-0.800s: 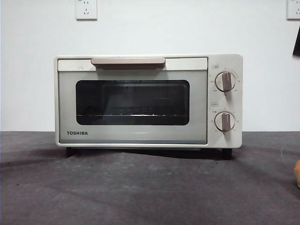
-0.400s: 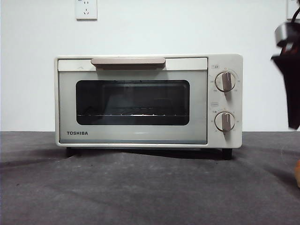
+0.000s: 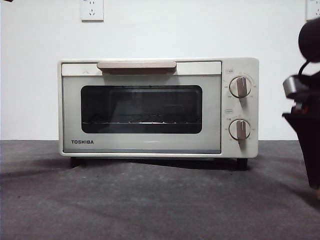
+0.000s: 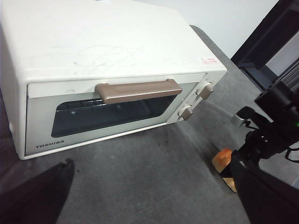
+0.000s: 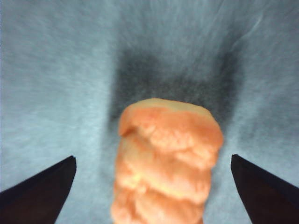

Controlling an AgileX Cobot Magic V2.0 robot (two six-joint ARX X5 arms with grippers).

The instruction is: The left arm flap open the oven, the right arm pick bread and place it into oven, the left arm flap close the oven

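Note:
The cream-white oven (image 3: pixel 159 107) stands mid-table with its glass door shut, the beige handle (image 3: pixel 136 65) at the top. In the left wrist view the oven (image 4: pixel 103 42) lies ahead of my open left gripper (image 4: pixel 152 161), which hangs above and in front of it, touching nothing. The golden-orange bread (image 5: pixel 168 163) lies on the cloth between the wide-apart jaws of my open right gripper (image 5: pixel 153 157), not touched by either. From the left wrist, the bread (image 4: pixel 223 161) shows beside the right arm (image 4: pixel 275 121). In the front view the right arm (image 3: pixel 305 135) hides the bread.
Grey cloth (image 3: pixel 150 200) covers the table in front of the oven. A white wall with a socket (image 3: pixel 92 10) stands behind it. Two beige knobs (image 3: pixel 240 86) sit on the oven's right panel.
The right arm has come down along the right edge of the front view and now covers the bread that showed there. The oven has not moved.

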